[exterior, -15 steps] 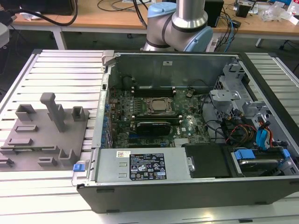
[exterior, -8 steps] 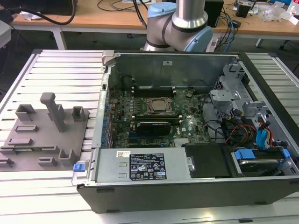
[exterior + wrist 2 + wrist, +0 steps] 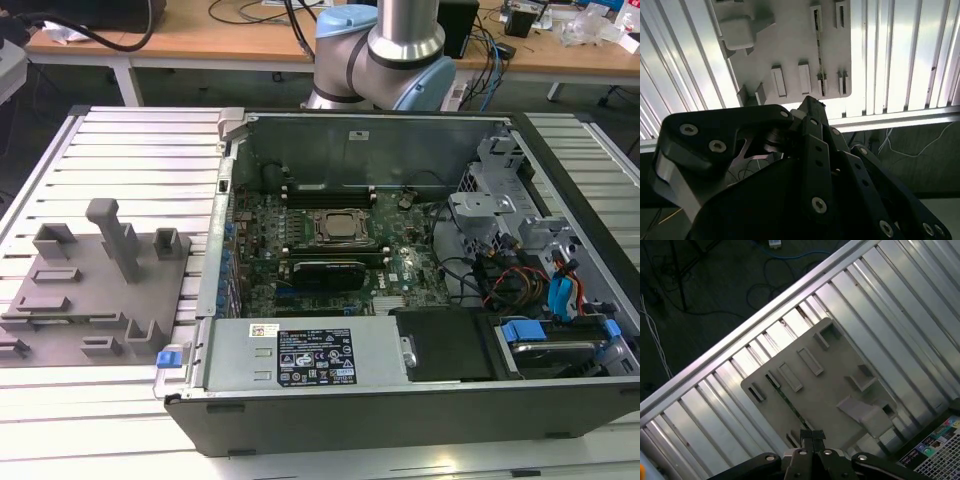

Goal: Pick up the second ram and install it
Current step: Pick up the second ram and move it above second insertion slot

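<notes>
My gripper [image 3: 812, 436] hangs high above the grey holder plate [image 3: 840, 365], its two fingertips pressed together with nothing between them. The same shut tips [image 3: 811, 102] show in the second wrist view over the plate's edge [image 3: 790, 45]. A thin dark strip, seen edge-on, runs through the plate's slotted holders: this looks like the second ram [image 3: 787, 401] [image 3: 820, 60]. It lies just ahead of the fingertips and apart from them. In the exterior view the plate [image 3: 90, 290] lies to the left of the open computer case [image 3: 400, 280].
Inside the case are black memory slots [image 3: 325, 190], the square silver processor [image 3: 340, 226], a black-covered card [image 3: 325, 271], the power supply [image 3: 300, 355] and cable bundles [image 3: 530, 280] at the right. The arm's base [image 3: 385, 50] stands behind the case. Ribbed aluminium table [image 3: 900, 305] all round.
</notes>
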You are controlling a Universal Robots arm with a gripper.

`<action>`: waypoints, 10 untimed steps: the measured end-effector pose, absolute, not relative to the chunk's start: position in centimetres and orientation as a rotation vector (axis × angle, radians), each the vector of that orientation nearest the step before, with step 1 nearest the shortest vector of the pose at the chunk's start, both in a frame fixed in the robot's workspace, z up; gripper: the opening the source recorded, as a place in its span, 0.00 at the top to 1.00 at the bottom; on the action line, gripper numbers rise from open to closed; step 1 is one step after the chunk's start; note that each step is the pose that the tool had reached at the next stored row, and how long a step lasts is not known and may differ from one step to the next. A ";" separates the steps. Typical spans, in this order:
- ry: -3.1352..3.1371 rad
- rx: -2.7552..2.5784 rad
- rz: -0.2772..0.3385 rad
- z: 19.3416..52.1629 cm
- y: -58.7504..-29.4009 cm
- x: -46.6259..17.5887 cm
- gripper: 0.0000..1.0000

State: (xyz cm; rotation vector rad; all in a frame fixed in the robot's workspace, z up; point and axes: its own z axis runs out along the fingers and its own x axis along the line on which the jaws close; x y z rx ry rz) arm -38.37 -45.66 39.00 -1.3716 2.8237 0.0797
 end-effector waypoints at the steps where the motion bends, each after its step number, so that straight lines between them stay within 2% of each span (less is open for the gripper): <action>1: 2.820 -1.380 0.080 39.0 -45.7 -38.4 0.89; 10: 2.786 -1.450 0.080 39.0 -45.7 -38.4 0.89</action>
